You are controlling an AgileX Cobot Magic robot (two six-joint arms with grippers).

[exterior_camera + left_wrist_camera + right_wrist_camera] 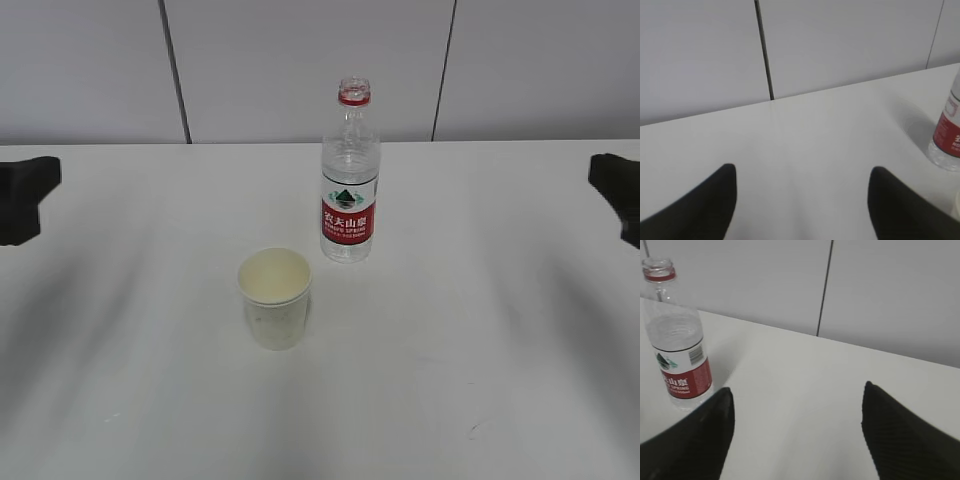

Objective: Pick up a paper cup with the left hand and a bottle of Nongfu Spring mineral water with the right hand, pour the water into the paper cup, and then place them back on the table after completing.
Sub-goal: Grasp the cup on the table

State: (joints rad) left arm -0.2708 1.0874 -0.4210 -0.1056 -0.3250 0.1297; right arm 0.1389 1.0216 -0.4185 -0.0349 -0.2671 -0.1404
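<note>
Exterior view: both our grippers, left (802, 200) and right (797, 432), spread empty; uncapped bottle (350, 190) could tip against cup (275, 297).

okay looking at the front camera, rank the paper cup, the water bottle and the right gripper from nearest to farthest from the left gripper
1. Paper cup, centre-front of the table.
2. Water bottle, behind and right of the cup.
3. Right gripper, at the far right edge.

Measured from the left gripper, at the left edge.
</note>
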